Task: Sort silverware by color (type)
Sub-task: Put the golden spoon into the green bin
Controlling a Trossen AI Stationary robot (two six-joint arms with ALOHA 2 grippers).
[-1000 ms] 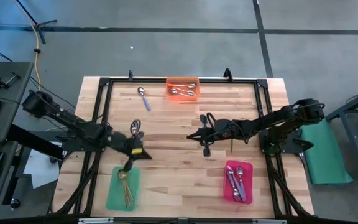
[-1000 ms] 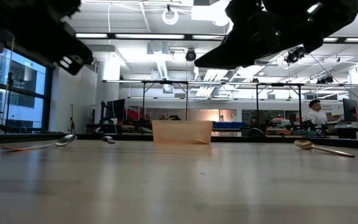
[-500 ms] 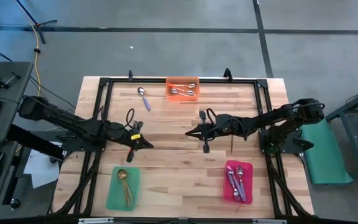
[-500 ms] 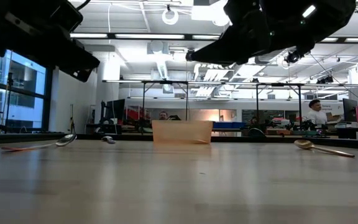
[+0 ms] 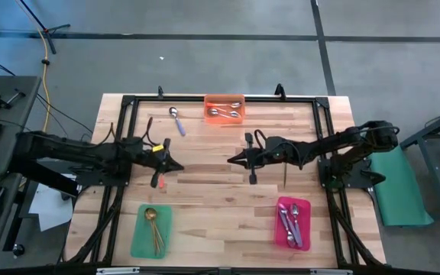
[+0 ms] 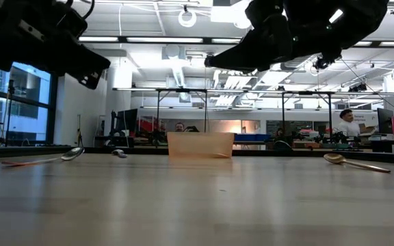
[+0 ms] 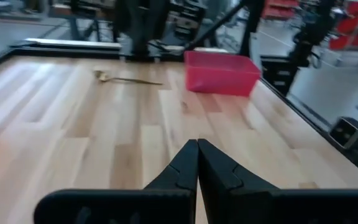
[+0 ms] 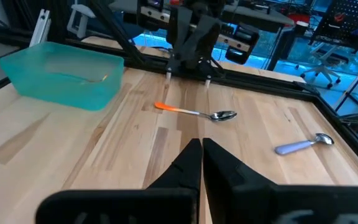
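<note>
Pale striped wood table (image 5: 212, 191). On it sit an orange tray (image 5: 224, 109), a green tray (image 5: 151, 231) holding gold spoons (image 5: 153, 228), and a pink tray (image 5: 292, 222). Beside the orange tray lies a purple-handled spoon (image 5: 177, 121); an orange-handled spoon (image 8: 195, 112) lies farther off. Both arms are black.

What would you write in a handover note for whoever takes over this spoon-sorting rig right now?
Left gripper: shut, empty, above mid-table.
Right gripper: shut, empty, facing it.
Done: gold spoons in the green tray; spoons in the orange tray; more spoons in the pink tray.
Left: three loose on the table: orange-handled spoon, purple-handled spoon, loose gold spoon.
</note>
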